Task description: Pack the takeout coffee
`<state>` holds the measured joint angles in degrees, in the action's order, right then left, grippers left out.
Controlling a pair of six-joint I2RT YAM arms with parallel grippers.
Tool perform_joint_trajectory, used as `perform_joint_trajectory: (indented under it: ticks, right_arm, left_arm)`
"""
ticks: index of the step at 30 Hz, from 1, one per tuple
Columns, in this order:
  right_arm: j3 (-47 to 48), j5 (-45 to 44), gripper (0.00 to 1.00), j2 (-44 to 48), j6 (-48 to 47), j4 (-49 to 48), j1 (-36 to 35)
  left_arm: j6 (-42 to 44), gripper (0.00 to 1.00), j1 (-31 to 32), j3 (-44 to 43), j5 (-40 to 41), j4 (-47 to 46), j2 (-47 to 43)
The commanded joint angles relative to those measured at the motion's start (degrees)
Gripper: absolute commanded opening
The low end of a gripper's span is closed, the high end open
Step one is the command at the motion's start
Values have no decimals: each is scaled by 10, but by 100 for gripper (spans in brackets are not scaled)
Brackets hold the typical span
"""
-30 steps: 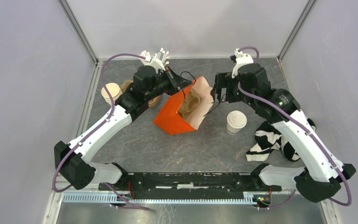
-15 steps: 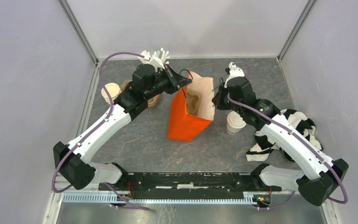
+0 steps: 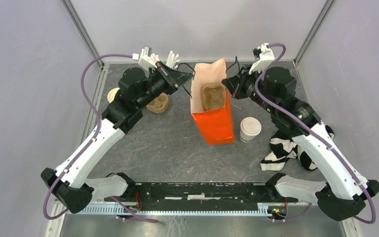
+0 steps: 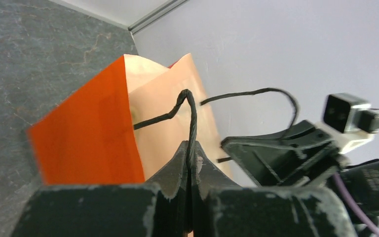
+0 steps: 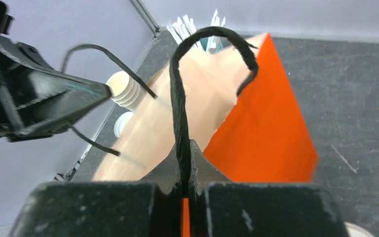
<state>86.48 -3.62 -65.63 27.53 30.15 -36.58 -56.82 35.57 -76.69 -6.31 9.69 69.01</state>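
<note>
An orange paper bag with black cord handles hangs from my two grippers above mid-table, its mouth pulled open. My left gripper is shut on the left handle, the cord pinched between the fingertips of the gripper. On the bag's other side my right gripper is shut on the right handle, with the loop rising from that gripper's tips. The takeout coffee, a cream cup with a white lid, stands on the table just right of the bag, untouched.
A stack of lidless cream cups and a brown holder sit at the left behind the left arm. White sticks stand at the back. A black-and-white striped cloth lies at the right by the right arm.
The right gripper has closed on the right handle. Both grippers have risen and the bag has gone from hanging tilted to hanging more upright with its mouth open.
</note>
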Motion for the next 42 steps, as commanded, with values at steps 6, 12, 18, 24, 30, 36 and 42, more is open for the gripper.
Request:
perform_joint_trajectory:
  ticks: [6,12,18,24,30,36,42]
  right_arm:
    - [-281,-50,0,26,18,-149,6]
    - [-97,83,0,-24,-14,-92,0]
    - [-66,98,0,-21,-8,-107,0]
    - [-90,63,0,-4,-11,-57,1]
    - [-317,52,0,32,-13,-218,0]
    - [-276,70,0,28,-103,-215,-22]
    - [-284,95,0,54,-175,-298,-21]
  left_arm:
    - [-50,2,-26,145,58,-29,-11]
    - [-55,2,-67,52,-71,-24,1]
    - [-23,2,-67,-9,-47,-3,-13]
    - [-61,2,-67,49,-48,-15,-23]
    - [-55,2,-71,220,-13,-6,-55]
    - [12,2,-74,169,-65,-23,-52]
    - [84,2,-68,109,-90,-55,-57]
